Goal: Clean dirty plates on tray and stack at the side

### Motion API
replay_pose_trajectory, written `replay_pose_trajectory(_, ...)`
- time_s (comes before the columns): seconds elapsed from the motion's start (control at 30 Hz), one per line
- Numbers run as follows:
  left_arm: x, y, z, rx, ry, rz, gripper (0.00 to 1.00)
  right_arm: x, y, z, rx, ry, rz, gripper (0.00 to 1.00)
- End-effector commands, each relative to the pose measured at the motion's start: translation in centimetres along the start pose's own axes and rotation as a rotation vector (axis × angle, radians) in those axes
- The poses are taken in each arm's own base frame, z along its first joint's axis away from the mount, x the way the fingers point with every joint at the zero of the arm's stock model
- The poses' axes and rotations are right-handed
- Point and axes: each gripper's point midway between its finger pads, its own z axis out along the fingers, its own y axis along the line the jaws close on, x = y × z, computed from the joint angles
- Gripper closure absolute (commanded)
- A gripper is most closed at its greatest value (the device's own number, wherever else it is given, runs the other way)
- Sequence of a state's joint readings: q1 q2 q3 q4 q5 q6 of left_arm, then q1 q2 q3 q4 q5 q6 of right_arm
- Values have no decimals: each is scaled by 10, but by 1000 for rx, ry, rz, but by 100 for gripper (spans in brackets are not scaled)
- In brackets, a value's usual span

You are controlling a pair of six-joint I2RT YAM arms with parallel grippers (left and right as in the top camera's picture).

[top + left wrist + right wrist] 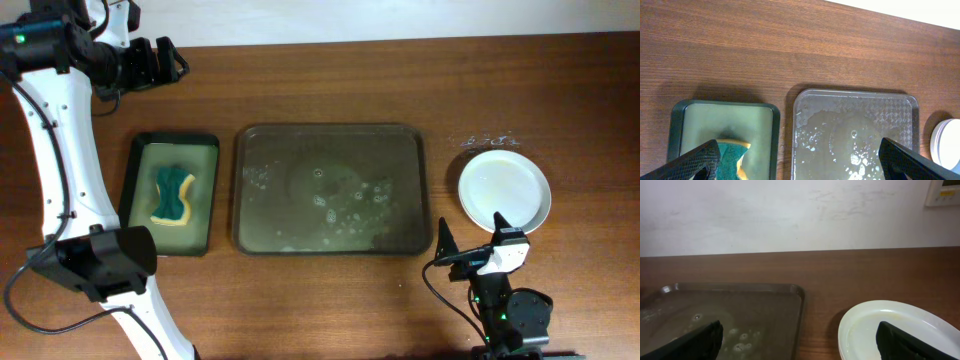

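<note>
The plates (pixel 505 190) lie in a white stack on the table to the right of the tray (pixel 330 128). The tray holds only soapy water and bubbles. My left gripper (pixel 165 60) is open and empty, high at the far left corner. In the left wrist view my left gripper (pixel 797 150) looks down on the tray (pixel 855 92) and the edge of the plates (pixel 946 145). My right gripper (pixel 472 240) is open and empty near the front edge, just in front of the plates. In the right wrist view my right gripper (pixel 799 330) spans the tray (pixel 740 286) and the plates (pixel 880 325).
A smaller dark tray (pixel 170 137) left of the big tray holds a green-yellow sponge (pixel 173 195). Both show in the left wrist view, the small tray (pixel 725 104) and the sponge (pixel 732 155). A white wall stands behind the table's far edge.
</note>
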State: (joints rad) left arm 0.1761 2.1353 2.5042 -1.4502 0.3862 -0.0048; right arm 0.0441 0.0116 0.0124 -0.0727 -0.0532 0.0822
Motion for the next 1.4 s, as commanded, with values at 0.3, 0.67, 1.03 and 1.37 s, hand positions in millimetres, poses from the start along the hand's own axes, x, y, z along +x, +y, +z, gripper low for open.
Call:
replay_pose_trajectory(0.3, -2, -4, -10, 9, -23, 0, 1, 2, 5, 0, -26, 2, 3, 2)
replay_pose_trajectory(0.67, 104, -37, -110, -39, -47, 20, 1, 2, 5, 0, -26, 2, 2, 2)
replay_pose_trajectory(1.03, 217, -16, -99, -127, -424, 130, 1, 2, 5, 0, -26, 2, 2, 2)
replay_pose_trajectory(1.37, 228, -27, -80, -186, -1004, 576, 1, 2, 5, 0, -26, 2, 3, 2)
